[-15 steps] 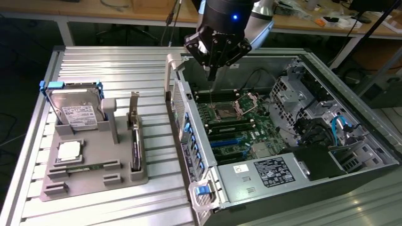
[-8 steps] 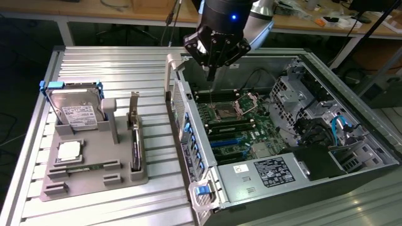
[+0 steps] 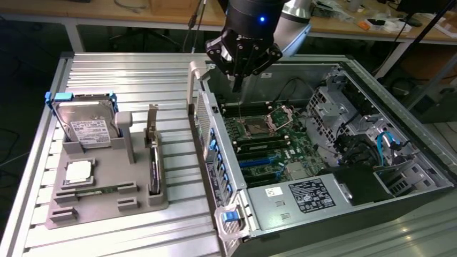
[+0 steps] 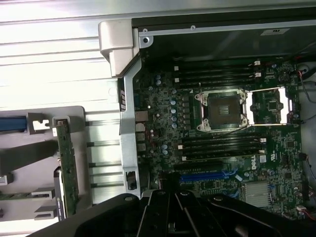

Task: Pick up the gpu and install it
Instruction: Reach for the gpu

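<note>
The gpu [image 3: 153, 160] is a thin green card standing on edge in a slot of the grey holder [image 3: 107, 187], its metal bracket at the far end. In the wrist view its green edge [image 4: 65, 168] lies outside the case wall. My gripper [image 3: 238, 85] hangs over the open computer case [image 3: 335, 160], above the motherboard's rear corner, well to the exterior view's right of the gpu. Its fingers are shut with nothing between them. In the wrist view the gripper [image 4: 170, 181] points down near the blue expansion slot [image 4: 202, 175].
A silver hard drive [image 3: 89, 128] with a blue caddy and a small square chip [image 3: 78, 170] also sit on the holder. Inside the case are the open processor socket [image 4: 222, 111], memory slots, cables and a silver power supply [image 3: 307, 195]. The case's grey wall [image 3: 203, 134] stands between holder and motherboard.
</note>
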Controlling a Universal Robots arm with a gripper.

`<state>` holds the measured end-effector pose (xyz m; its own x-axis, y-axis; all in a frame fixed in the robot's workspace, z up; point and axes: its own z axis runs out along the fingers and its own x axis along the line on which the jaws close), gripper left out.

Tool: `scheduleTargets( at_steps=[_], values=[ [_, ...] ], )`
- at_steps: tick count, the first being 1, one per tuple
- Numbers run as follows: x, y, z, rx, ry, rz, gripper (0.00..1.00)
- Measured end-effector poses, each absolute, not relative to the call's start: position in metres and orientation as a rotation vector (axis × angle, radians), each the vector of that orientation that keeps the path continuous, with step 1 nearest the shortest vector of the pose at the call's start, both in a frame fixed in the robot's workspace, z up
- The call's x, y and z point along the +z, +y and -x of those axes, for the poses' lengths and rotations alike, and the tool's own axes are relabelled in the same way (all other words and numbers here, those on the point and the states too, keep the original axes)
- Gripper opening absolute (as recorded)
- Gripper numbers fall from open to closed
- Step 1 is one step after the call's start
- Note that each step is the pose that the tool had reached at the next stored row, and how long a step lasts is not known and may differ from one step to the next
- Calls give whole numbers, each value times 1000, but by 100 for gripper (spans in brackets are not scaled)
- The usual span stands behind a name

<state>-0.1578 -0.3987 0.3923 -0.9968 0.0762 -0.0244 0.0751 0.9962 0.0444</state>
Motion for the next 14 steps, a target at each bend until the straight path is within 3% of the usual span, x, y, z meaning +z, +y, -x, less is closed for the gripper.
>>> scheduleTargets(
  at_steps=[14],
  values=[
    [392, -399, 166, 68, 3113, -118, 11]
  ],
)
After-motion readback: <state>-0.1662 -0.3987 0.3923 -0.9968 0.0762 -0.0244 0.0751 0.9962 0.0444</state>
